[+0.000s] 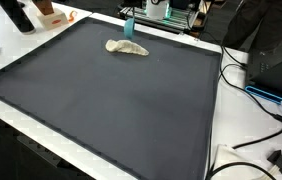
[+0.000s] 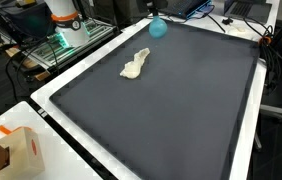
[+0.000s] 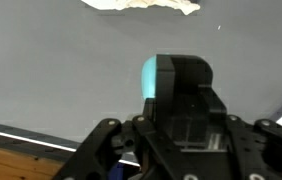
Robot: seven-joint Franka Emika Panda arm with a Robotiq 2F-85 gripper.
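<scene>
Big dark grey mat (image 1: pixel 111 100) on a white table (image 1: pixel 214 125), black cables (image 1: pixel 264 133) at one side, cardboard box (image 2: pixel 23 152) on a corner, soft even light.

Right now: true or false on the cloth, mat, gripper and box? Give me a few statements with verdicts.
1. The cloth lies on the mat. True.
2. The gripper grips the cloth. False: the cloth lies on the mat, apart from the gripper.
3. The cloth is at the mat's centre. False: it lies near one edge.
4. A teal thing sits at the gripper's tip in the wrist view. True.
5. The box stands on the mat. False: it is off the mat, on the table.
</scene>
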